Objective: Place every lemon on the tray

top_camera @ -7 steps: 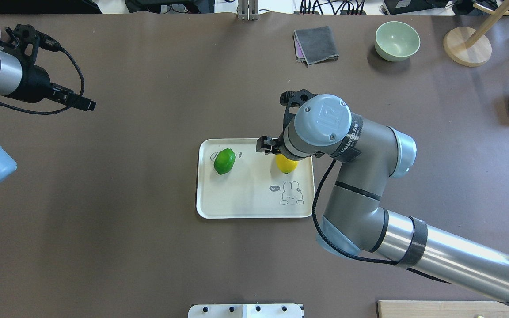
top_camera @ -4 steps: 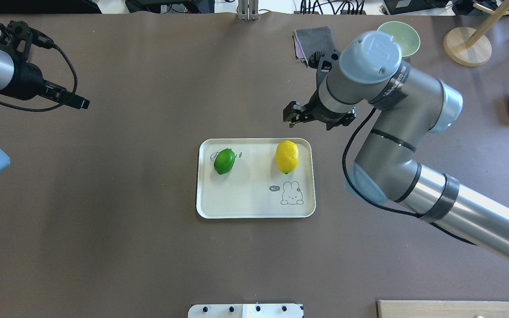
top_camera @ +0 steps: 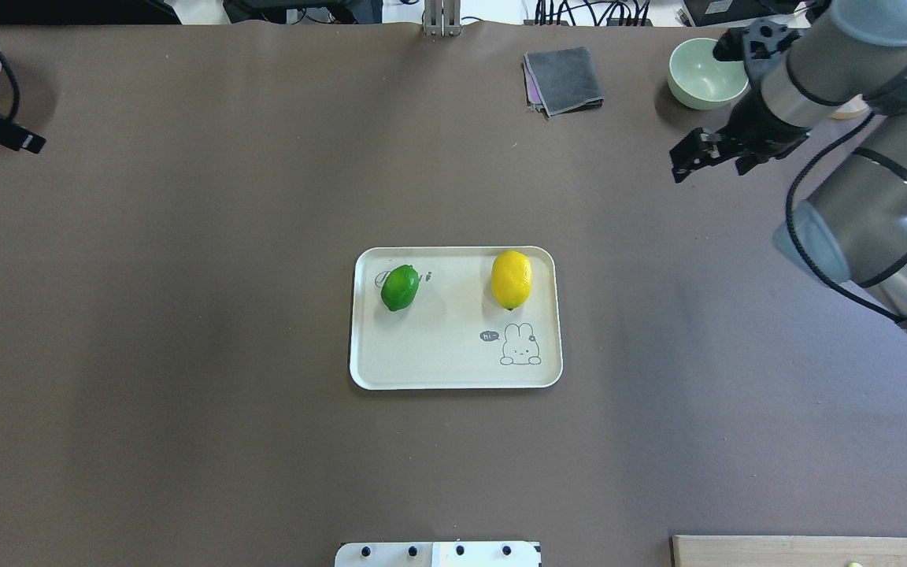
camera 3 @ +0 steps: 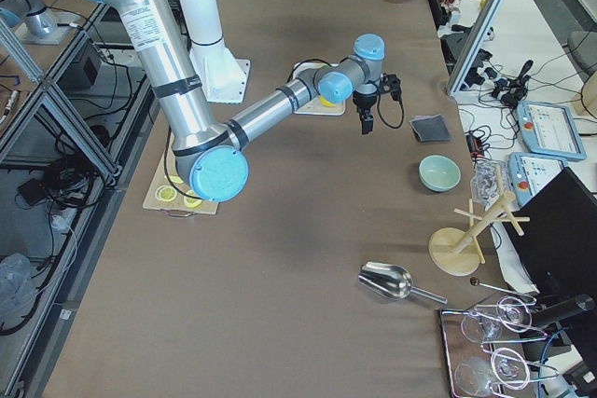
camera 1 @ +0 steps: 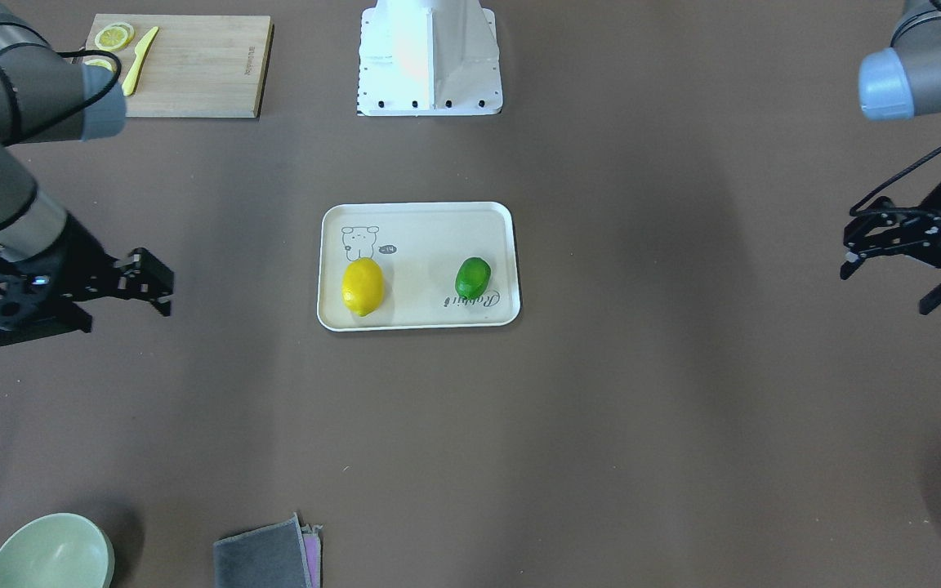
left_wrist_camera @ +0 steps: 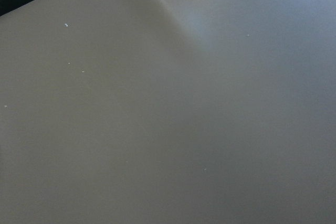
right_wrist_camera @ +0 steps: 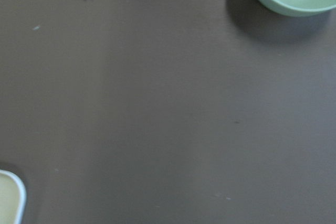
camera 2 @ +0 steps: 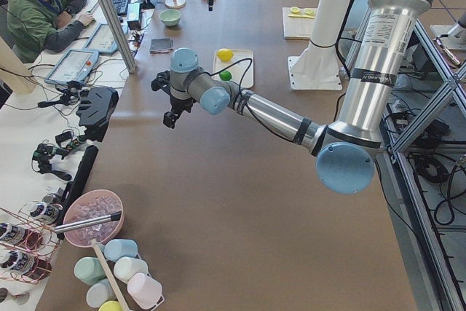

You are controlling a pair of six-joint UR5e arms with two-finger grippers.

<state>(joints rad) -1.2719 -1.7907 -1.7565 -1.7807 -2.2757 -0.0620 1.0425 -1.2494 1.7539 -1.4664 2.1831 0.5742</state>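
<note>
Bright yellow oval lemon and glossy green lemon lie on the cream rabbit-print tray, mid-desk. Both look light, firm and prone to roll, and are best pinched across the waist. The left jaws and right jaws hang apart, empty.

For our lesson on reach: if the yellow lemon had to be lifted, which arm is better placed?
Probably right: the right gripper hangs nearer the yellow lemon, on its side of the tray; the left gripper is beyond the green lemon.

The cream tray, rectangular with rounded corners and a raised rim, lies flat mid-table; the yellow lemon rests on it just beside the rabbit drawing; the glossy green lemon rests there too, apart, partly covering the script.
</note>
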